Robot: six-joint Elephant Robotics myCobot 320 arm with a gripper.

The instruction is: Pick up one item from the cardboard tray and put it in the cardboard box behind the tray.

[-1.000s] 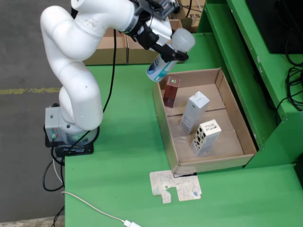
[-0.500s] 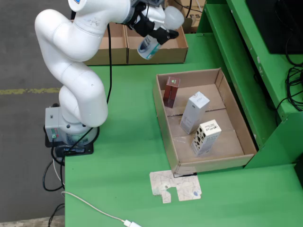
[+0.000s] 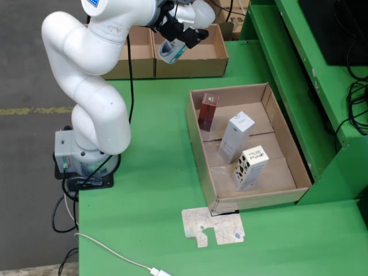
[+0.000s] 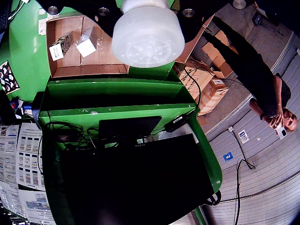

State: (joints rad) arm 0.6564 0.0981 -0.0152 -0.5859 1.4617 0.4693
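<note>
In the view from above, my gripper (image 3: 179, 39) is shut on a white bottle with a blue label (image 3: 171, 52), held tilted over the cardboard box (image 3: 204, 64) behind the tray. The cardboard tray (image 3: 198, 141) on the green table holds a dark red box (image 3: 208, 111), a white carton (image 3: 236, 136) and a white carton with black marks (image 3: 250, 167). In the view that rides on the gripper, the bottle's white cap (image 4: 147, 34) fills the top centre and hides the fingertips; the tray (image 4: 89, 70) shows at the upper left.
A second cardboard box (image 3: 135, 62) stands left of the first. A flat cardboard cutout (image 3: 213, 226) lies in front of the tray, and a white cable (image 3: 118, 254) crosses the near table. Green shelving (image 3: 299, 69) rises at the right. A person (image 4: 267, 93) stands beyond the table.
The gripper has carried the bottle up and back from beside the tray's far left corner to above the cardboard box behind it. The items in the tray have not moved.
</note>
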